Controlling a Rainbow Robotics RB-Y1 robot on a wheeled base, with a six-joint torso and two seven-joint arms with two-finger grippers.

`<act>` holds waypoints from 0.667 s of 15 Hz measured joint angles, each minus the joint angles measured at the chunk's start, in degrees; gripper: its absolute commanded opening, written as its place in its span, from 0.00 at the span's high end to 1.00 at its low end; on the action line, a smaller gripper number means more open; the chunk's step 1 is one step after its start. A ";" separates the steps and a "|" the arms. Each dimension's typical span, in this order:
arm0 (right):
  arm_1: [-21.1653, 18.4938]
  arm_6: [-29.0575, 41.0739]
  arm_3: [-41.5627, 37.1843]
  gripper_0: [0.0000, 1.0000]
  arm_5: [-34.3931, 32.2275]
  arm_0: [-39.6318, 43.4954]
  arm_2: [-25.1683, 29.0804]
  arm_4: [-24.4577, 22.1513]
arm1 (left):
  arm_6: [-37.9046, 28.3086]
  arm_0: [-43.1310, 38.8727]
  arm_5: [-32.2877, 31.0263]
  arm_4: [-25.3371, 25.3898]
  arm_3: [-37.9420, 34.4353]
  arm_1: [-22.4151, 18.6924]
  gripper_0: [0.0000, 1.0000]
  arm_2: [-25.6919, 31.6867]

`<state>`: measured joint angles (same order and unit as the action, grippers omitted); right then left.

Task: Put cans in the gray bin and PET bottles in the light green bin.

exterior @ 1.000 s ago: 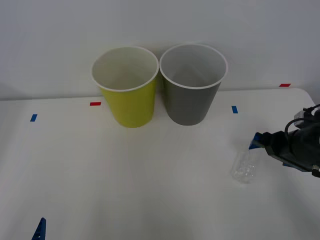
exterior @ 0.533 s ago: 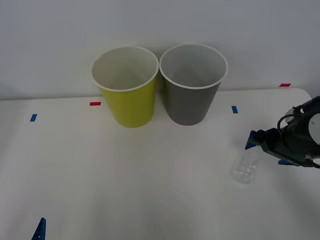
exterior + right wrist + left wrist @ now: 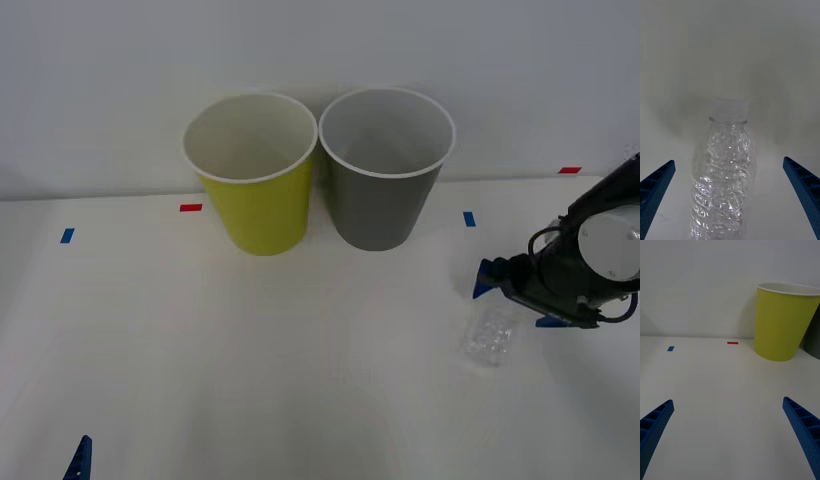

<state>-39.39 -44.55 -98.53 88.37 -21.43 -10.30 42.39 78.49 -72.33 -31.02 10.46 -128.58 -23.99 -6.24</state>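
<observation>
Right gripper [image 3: 510, 296] has been moved left, w/ fingers spread wide round the PET bottle [image 3: 489, 336], not touching. Left gripper [image 3: 730, 438] is held open near-left.

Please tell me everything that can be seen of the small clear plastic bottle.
The small clear colourless ribbed plastic bottle looks empty, with crinkled transparent walls and a pale cap. It rests on the white table, to the right of the dark gray bin and nearer the robot. The right pincer is at it, open, one blue finger on each side, apparently without touching.
</observation>
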 measured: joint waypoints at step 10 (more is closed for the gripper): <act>-0.14 3.76 0.54 0.00 0.22 -0.45 -3.04 -1.22 | 0.00 0.00 0.00 0.00 0.00 0.00 0.00 0.00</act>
<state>-39.53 -40.79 -97.99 88.59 -21.88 -13.34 41.17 78.49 -72.33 -31.02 10.46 -128.58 -23.99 -6.24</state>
